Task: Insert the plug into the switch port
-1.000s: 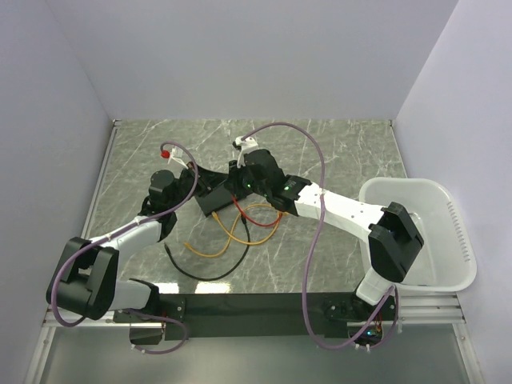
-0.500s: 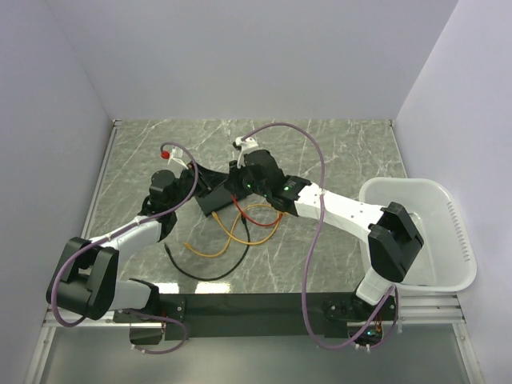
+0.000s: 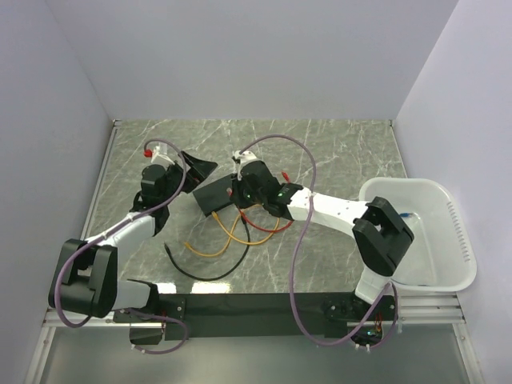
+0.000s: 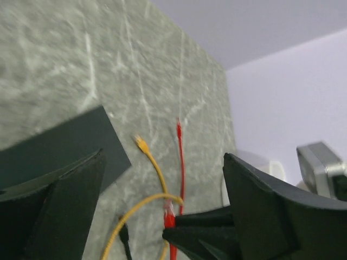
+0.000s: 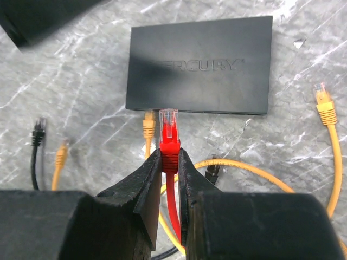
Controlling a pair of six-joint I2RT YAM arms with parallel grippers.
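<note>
The switch (image 5: 199,65), a flat black box, lies on the marble table with a long edge facing my right gripper (image 5: 169,160). That gripper is shut on the red plug (image 5: 169,132), whose clear tip is in the air short of this edge of the switch; the ports are hidden from this angle. In the top view the right gripper (image 3: 236,198) hovers by the switch (image 3: 214,197). My left gripper (image 3: 196,168) hovers up and left of the switch, open and holding nothing. In the left wrist view, between its wide-apart fingers (image 4: 59,206), I see the switch (image 4: 59,146) and the red plug (image 4: 169,216).
A yellow plug sits in the switch's edge. Loose cables lie beside the switch: another yellow plug (image 5: 323,103) to the right, a black plug (image 5: 38,130) to the left. A white bin (image 3: 400,186) stands at the table's right side.
My left gripper has opened wide and pulled back to the left. The right arm has moved down, still gripping the red plug.
</note>
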